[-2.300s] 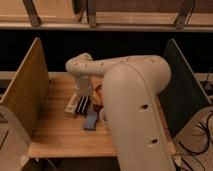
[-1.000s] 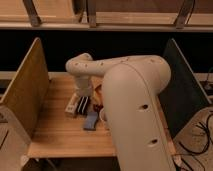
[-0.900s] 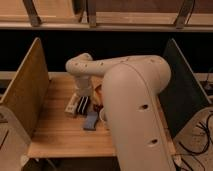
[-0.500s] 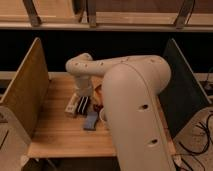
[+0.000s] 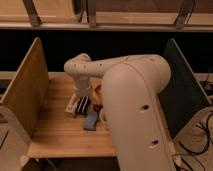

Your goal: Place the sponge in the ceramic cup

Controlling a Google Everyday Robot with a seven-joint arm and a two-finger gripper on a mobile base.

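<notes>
Wooden table, black-and-white striped box on it; wooden panel, dark panel flanking

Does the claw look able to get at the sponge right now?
Probably yes: the claw hangs low just behind the sponge, whose top lies uncovered on the wooden table; the striped box and the cup sit close by.

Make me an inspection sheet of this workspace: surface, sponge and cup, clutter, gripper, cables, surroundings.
Surface: wooden table.
Job's things: sponge lies flat on the table; ceramic cup beside it, mostly hidden by the arm.
Clutter: striped box; orange dish, partly hidden.
Gripper: gripper low over the striped box, apart from the sponge.
Cables: black cables on the floor beside the table.
Surroundings: wooden panel and dark panel flank the table.
</notes>
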